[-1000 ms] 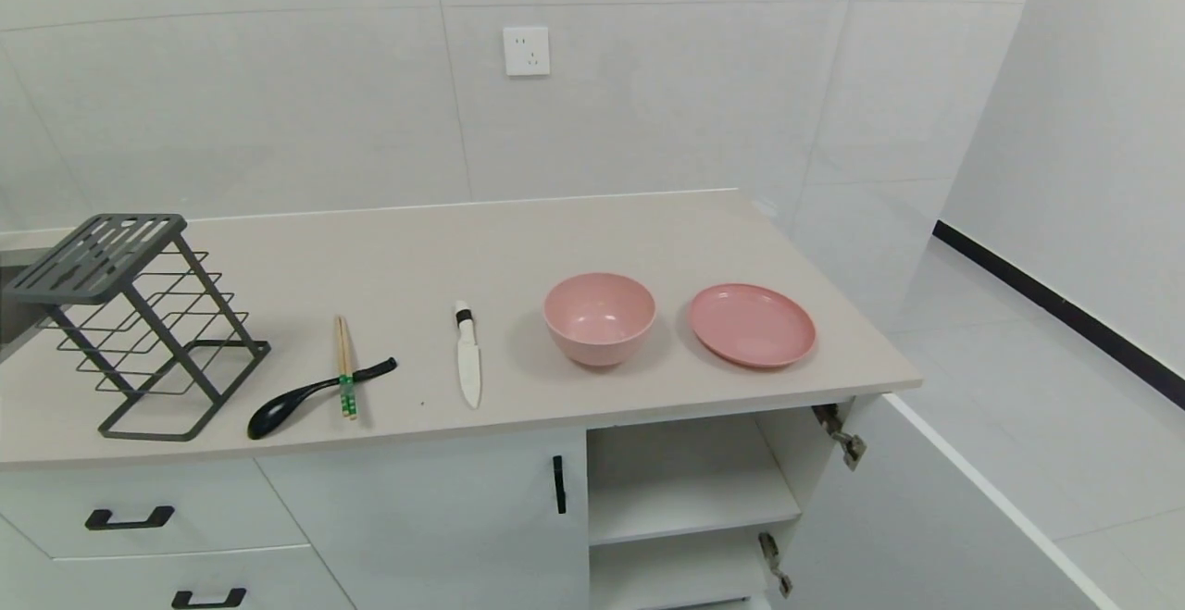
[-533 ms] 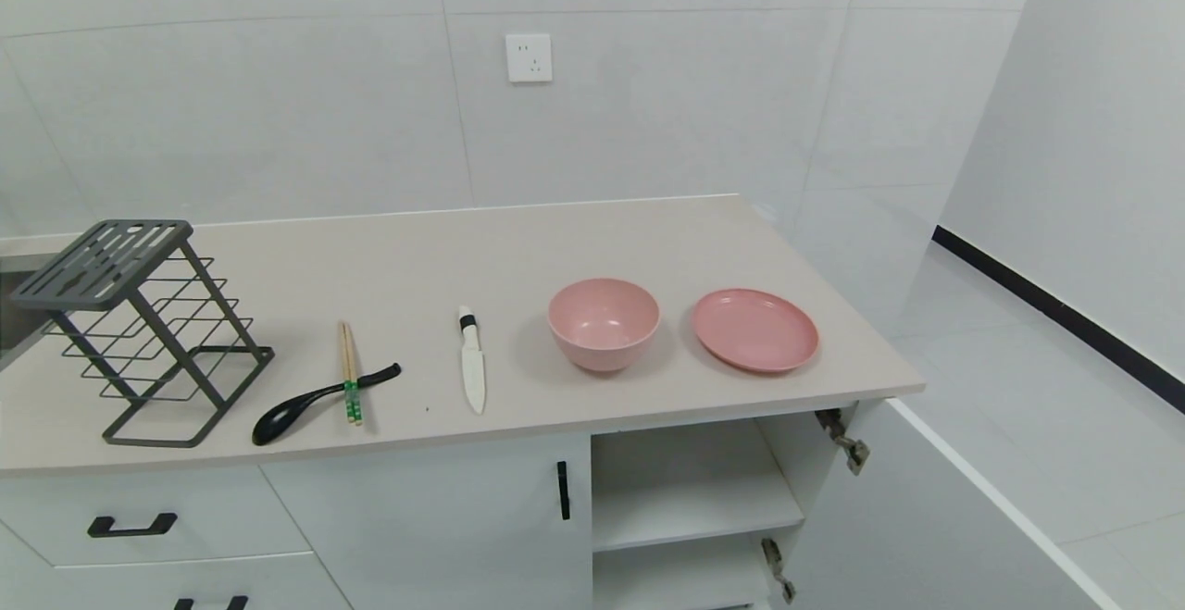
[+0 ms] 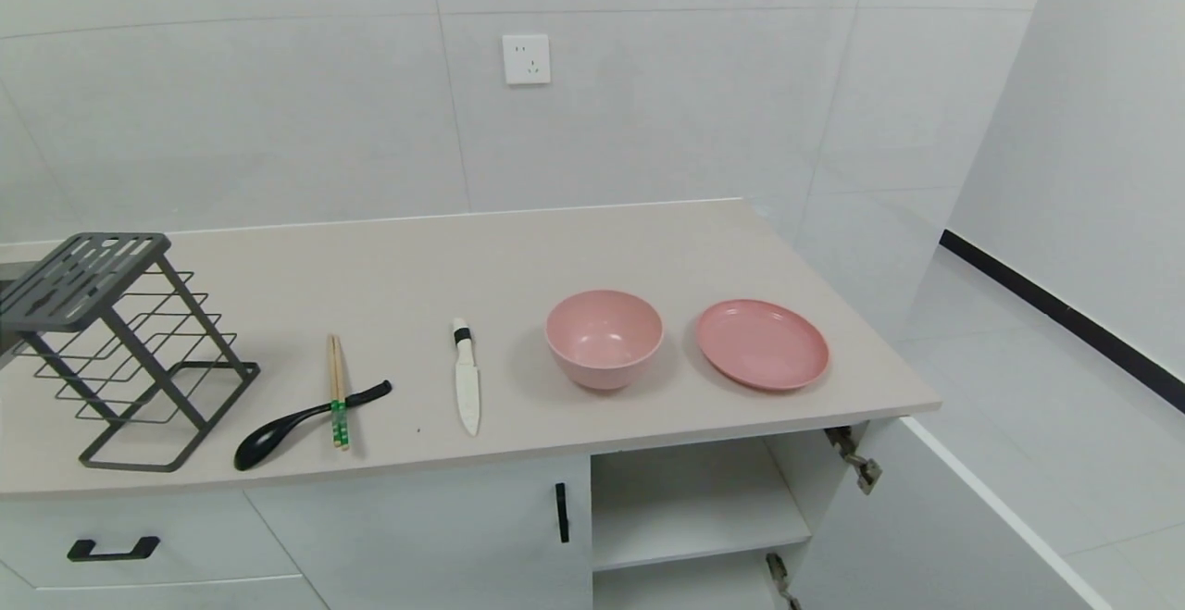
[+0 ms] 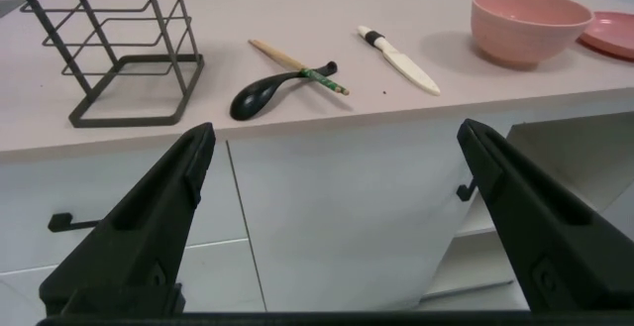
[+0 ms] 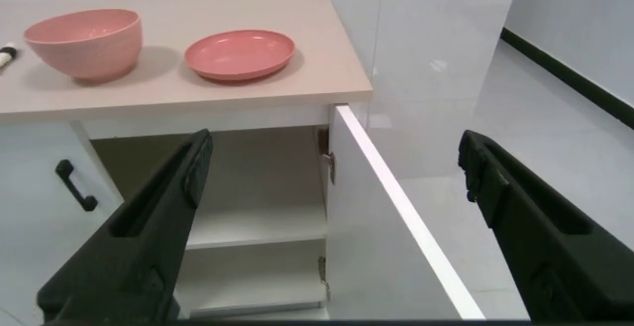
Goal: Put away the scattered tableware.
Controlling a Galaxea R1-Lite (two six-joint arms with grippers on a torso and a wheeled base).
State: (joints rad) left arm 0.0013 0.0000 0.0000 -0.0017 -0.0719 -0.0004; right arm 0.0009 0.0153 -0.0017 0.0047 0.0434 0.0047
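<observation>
Bowl (image 3: 604,340) just beside plate (image 3: 762,344) on counter (image 3: 518,258); left gripper (image 4: 335,136) spread wide, right gripper (image 5: 337,140) spread wide.

I see a beige countertop (image 3: 555,249) carrying a row along its near edge: a pink bowl (image 3: 604,339) with a pink plate (image 3: 762,343) at its 3 o'clock and a white knife (image 3: 466,377) at its 9. Further toward 9 o'clock, chopsticks (image 3: 337,391) lie across a black spoon (image 3: 296,423), then a dark wire rack (image 3: 120,351) stands.
</observation>
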